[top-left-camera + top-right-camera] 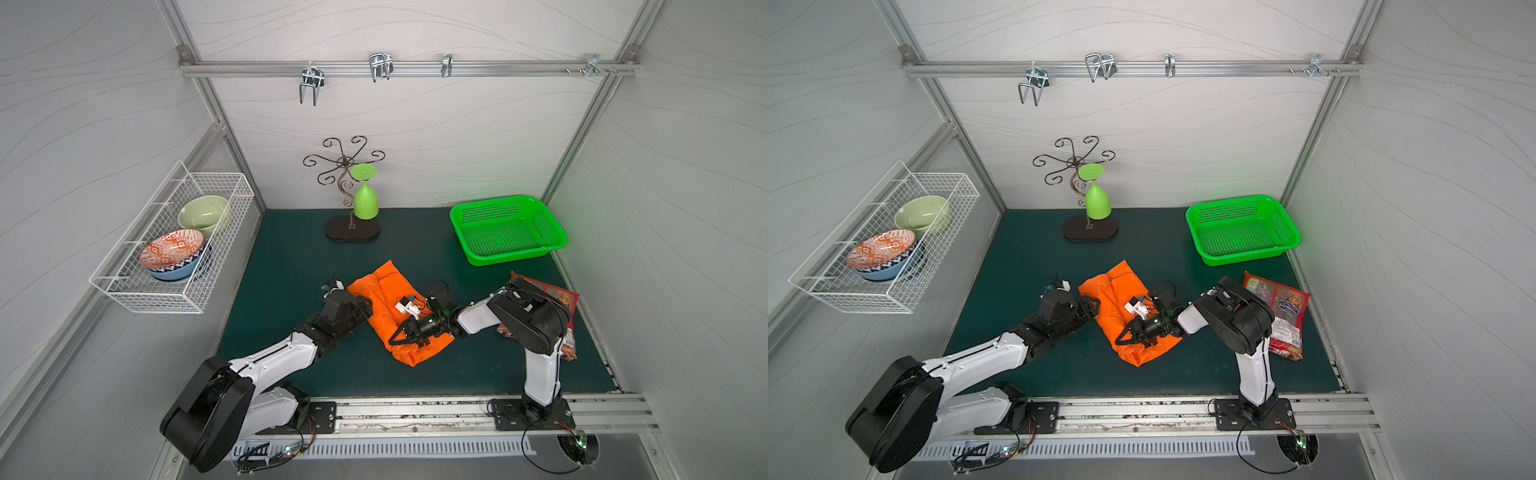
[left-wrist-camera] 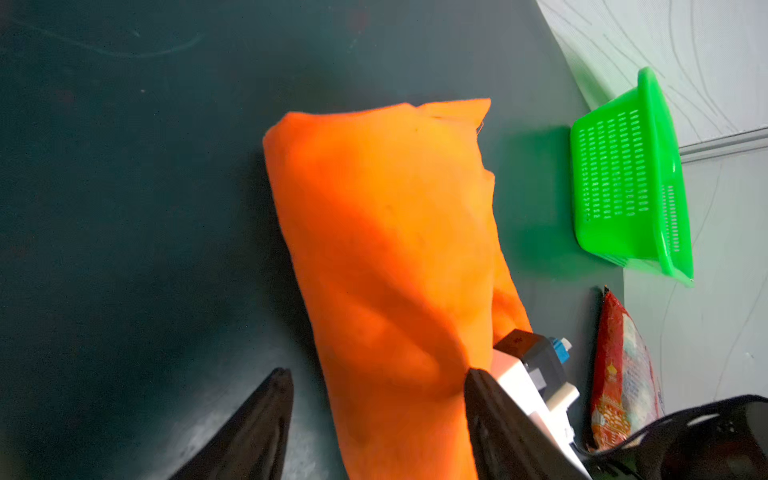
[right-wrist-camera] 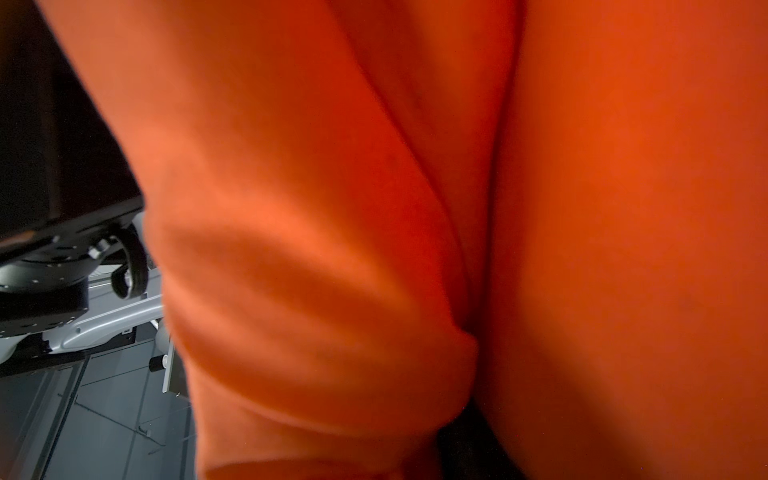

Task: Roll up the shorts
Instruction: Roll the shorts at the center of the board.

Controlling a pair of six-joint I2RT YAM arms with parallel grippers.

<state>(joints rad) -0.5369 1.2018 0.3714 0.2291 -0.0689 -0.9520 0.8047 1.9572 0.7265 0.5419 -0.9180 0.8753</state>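
- Shorts (image 1: 380, 299) are lying in the middle of the mat as a long orange bundle, running from far left to near right.
- Judging by the shape, the rolling is looking mostly done. The cloth is sitting in thick rounded layers rather than flat, and a deep crease is running along it in the right wrist view.
- A pointed corner is sticking out at the far end and the near end is looking looser, so some tightening or tucking is probably remaining.
- Left gripper (image 1: 365, 306) is sitting at the bundle's left edge with its fingers standing wide apart. In the left wrist view the roll is passing between them without being clamped.
- Right gripper (image 1: 406, 341) is resting low over the near part of the roll. Its fingers are parted more narrowly, and no fold is showing pinched between them.
- Both grippers are likely needing to pull clear before the job is counting as finished.
- Mat (image 1: 291, 257) is covering the work surface in dark teal, flat and faintly scuffed.
- Green basket (image 1: 507, 230) is sitting empty at the far right, and a snack packet is lying along the right edge.
- A wire stand (image 1: 352, 228) is holding an upturned green glass (image 1: 365, 203) at the far middle.
- White panelled walls (image 1: 457, 137) are closing in the cell. A wire rack (image 1: 124, 286) of bowls (image 1: 172, 249) is hanging on the left wall, and a rail (image 1: 415, 66) with hooks (image 1: 311, 85) is running across the far wall.
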